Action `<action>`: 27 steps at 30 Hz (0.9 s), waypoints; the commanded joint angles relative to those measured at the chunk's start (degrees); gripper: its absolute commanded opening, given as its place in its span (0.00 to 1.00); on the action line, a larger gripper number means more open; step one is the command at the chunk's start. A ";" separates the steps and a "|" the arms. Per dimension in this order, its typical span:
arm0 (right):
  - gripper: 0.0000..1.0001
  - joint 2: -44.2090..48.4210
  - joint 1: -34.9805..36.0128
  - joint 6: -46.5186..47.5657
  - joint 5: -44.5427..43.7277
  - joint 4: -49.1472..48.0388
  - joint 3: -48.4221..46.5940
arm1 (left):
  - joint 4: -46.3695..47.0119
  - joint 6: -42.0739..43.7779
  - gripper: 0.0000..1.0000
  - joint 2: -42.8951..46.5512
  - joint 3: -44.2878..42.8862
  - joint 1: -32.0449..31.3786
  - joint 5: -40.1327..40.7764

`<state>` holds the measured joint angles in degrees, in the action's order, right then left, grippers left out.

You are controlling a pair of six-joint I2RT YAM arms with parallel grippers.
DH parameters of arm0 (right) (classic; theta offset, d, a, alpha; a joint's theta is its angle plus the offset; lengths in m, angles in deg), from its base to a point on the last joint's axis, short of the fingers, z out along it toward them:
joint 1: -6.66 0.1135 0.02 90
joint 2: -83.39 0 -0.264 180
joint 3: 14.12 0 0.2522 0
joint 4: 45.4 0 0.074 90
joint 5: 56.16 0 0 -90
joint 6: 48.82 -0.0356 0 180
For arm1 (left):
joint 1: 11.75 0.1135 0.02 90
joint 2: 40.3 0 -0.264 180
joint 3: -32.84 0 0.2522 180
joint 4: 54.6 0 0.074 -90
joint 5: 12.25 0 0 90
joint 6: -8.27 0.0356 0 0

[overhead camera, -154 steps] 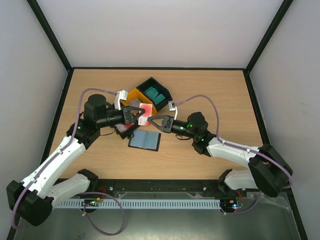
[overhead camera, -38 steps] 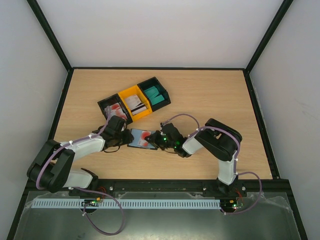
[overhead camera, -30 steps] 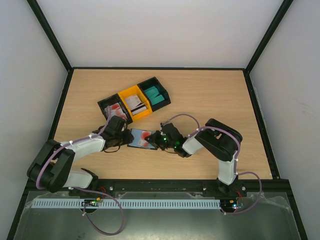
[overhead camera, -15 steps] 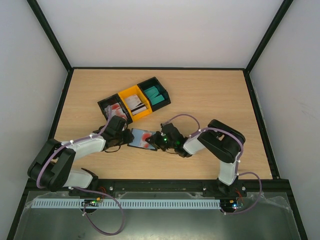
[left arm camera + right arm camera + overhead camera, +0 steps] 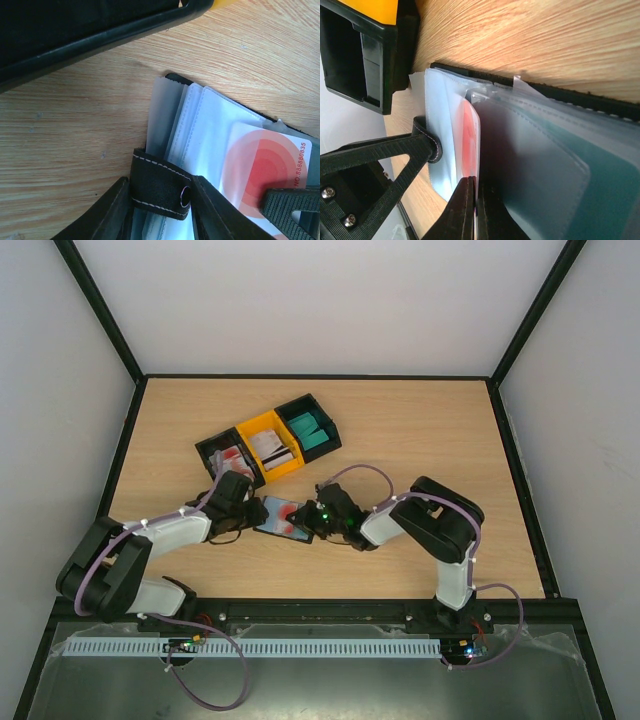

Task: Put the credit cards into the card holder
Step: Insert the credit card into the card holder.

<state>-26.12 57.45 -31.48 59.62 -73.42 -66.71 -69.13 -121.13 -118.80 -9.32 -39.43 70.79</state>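
The black card holder (image 5: 280,517) lies open on the table between the two arms, its clear sleeves (image 5: 200,130) fanned out. My left gripper (image 5: 162,200) is part open around its stitched snap tab (image 5: 160,187), low at the holder's left end (image 5: 252,510). Meanwhile my right gripper (image 5: 475,200) is shut on the edge of a red-and-white credit card (image 5: 470,135), which lies over the sleeves (image 5: 265,165). How deep the card sits among them I cannot tell. A teal card (image 5: 600,190) shows inside a sleeve on the right. The right gripper (image 5: 305,517) is at the holder's right end.
Three joined bins stand just behind the holder: a black one (image 5: 228,454) with red-and-white cards, a yellow one (image 5: 268,445) with white striped cards, and a black one (image 5: 310,426) with teal cards. The nearest black bin wall (image 5: 100,30) is close to the left gripper.
Five seconds ago both grippers hung above the table by the bins with the red-and-white card between them; now both are low at the holder. Over the last second the right wrist edged slightly left.
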 commanded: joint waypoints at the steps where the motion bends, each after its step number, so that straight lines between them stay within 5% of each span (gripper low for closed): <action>1: 0.02 -2.40 0.51 -0.58 -7.74 7.18 1.32 | -1.45 0.24 0.34 0.04 1.71 -0.31 -2.20; 12: 0.02 2.39 0.49 -0.19 -14.67 8.03 4.76 | -2.82 0.24 0.32 0.34 1.84 -0.27 0.50; 20: 0.02 -2.95 0.60 0.60 -4.26 2.83 1.98 | -1.48 0.76 0.32 -0.23 1.73 -0.27 -2.54; 27: 0.02 -3.99 0.71 0.82 -3.50 2.92 0.49 | -0.59 1.12 0.31 -1.10 1.98 -0.35 -4.29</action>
<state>-26.78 58.01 -31.51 56.13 -76.90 -65.67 -68.63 -120.58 -118.58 -8.82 -39.43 69.87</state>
